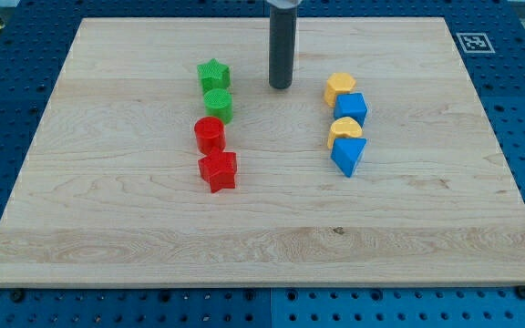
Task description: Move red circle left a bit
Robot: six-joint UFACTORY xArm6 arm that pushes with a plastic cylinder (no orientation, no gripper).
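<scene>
The red circle (210, 134) stands left of the board's middle, just below a green circle (218, 106) and just above a red star (218, 170). My tip (281, 87) rests on the board up and to the right of the red circle, well apart from it. It sits between the green blocks and the yellow and blue blocks, touching none.
A green star (213, 74) tops the left column. On the right a column holds a yellow hexagon (339, 87), a blue cube (352, 108), a yellow half-round block (345, 128) and a blue triangle (348, 155). The wooden board (262, 246) lies on a blue perforated table.
</scene>
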